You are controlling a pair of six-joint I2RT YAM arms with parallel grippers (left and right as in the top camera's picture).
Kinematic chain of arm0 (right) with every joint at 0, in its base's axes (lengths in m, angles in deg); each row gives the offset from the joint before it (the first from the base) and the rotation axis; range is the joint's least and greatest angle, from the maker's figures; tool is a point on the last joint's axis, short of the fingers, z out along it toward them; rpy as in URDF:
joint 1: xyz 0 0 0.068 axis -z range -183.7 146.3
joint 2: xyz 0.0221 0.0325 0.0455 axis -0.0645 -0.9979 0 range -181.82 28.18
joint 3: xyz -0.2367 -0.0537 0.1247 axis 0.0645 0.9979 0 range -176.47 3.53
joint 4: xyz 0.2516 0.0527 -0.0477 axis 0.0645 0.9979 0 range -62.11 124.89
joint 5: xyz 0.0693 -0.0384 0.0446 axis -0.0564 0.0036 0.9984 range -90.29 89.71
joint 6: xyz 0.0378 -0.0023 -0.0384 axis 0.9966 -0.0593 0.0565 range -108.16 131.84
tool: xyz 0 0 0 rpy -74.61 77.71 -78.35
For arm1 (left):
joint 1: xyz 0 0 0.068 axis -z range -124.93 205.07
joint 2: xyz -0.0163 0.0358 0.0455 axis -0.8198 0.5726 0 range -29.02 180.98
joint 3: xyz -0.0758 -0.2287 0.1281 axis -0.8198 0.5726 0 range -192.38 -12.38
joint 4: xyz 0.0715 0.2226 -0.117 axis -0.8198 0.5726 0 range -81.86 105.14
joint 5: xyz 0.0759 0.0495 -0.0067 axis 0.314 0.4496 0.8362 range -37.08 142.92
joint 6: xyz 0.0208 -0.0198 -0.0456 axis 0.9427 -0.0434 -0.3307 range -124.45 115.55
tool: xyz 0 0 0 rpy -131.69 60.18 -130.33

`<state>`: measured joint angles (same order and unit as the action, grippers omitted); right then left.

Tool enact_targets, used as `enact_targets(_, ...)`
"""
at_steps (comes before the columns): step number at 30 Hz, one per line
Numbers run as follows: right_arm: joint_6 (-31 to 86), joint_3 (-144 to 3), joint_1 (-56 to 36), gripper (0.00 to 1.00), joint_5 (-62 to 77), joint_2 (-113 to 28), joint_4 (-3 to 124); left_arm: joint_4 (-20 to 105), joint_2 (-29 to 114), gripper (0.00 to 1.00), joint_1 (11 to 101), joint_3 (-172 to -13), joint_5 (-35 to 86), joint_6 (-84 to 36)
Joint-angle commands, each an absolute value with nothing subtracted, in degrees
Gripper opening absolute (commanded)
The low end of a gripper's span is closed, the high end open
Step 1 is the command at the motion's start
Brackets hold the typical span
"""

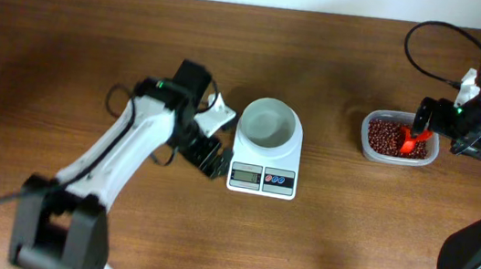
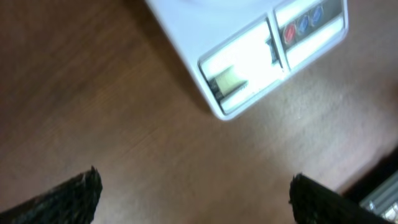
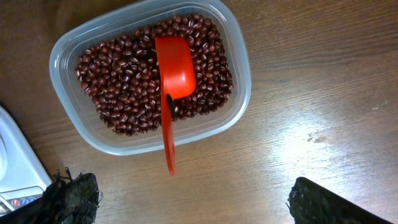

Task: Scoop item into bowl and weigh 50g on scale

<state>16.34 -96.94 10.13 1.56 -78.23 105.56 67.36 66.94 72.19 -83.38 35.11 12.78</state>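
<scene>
The white bowl (image 1: pixel 269 123) stands on the white scale (image 1: pixel 264 170), whose display and buttons face the table's front. Dark red-brown beans (image 3: pixel 121 87) fill a clear plastic tub (image 3: pixel 60 57) at the right. A red scoop (image 3: pixel 175 73) lies on the beans, its handle sticking out over the tub's rim toward my right gripper (image 3: pixel 189 183). That gripper is open, just short of the handle tip, with nothing between its fingers. My left gripper (image 2: pixel 194 180) is open and empty over bare table, just left of the scale (image 2: pixel 249 56) and its display.
The wooden table (image 1: pixel 77 41) runs wide around the scale and tub (image 1: pixel 398 139). A black cable (image 1: pixel 430 48) loops at the back right. A corner of the scale (image 3: pixel 13 171) shows in the right wrist view, left of the tub.
</scene>
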Motion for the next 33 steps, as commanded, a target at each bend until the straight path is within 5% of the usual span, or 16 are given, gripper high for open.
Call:
enact_targets(1,16.4,-96.7,9.9,0.99,2.1,-77.1,105.4,57.6,55.2,0.99,72.0,-71.8,34.2,16.9)
enact_targets(22,16.4,-96.7,9.9,0.99,2.1,-77.1,105.4,47.7,70.7,0.99,81.9,-66.6,42.5,40.8)
enact_targets(33,16.4,-96.7,9.9,0.99,2.1,-77.1,105.4,41.1,71.7,0.99,81.9,-66.6,42.9,40.9)
